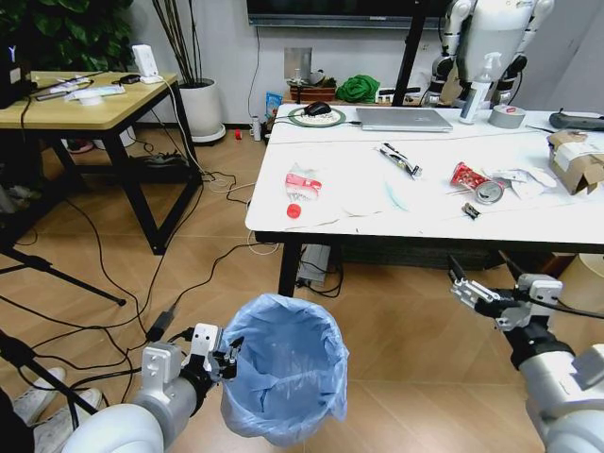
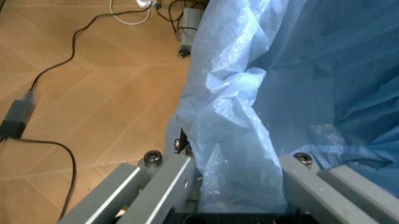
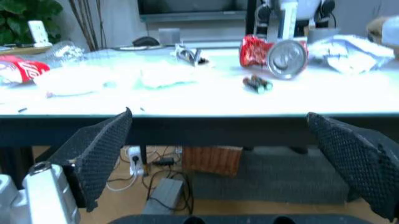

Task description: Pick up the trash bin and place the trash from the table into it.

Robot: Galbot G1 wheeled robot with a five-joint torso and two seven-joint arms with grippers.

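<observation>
While the trash bin (image 1: 288, 368) hangs just off the floor in front of the table (image 1: 377, 222), the left gripper (image 1: 224, 361) is clamped on its rim, one finger outside and one inside the bag. From the left wrist you can see the two grey fingers (image 2: 163, 179) squeezing a fold of the liner. It's a small round bin, and all you really see of it is the crinkly light-blue translucent bag, bunched and wrinkled over the edge and open at the top. Can't make out anything inside.

The right gripper (image 1: 483, 284) sits low in front of the table's near edge with its two black textured pads (image 3: 100, 154) spread wide, nothing between them.

Trash on the glossy white top, as far as I can count: one crushed clear plastic bottle with a red-and-white label, one red cap (image 1: 293, 210) just beside it, one crushed red can (image 1: 475, 183) with its silver end facing out, one dark long wrapper (image 1: 400, 159), two small dark batteries (image 1: 470, 210), a bit of crumpled white paper (image 1: 525, 179) and one torn brown cardboard box (image 1: 578, 160) at the far right. One laptop (image 1: 403, 119) and one grey tape roll (image 1: 508, 116) sit at the back.
</observation>
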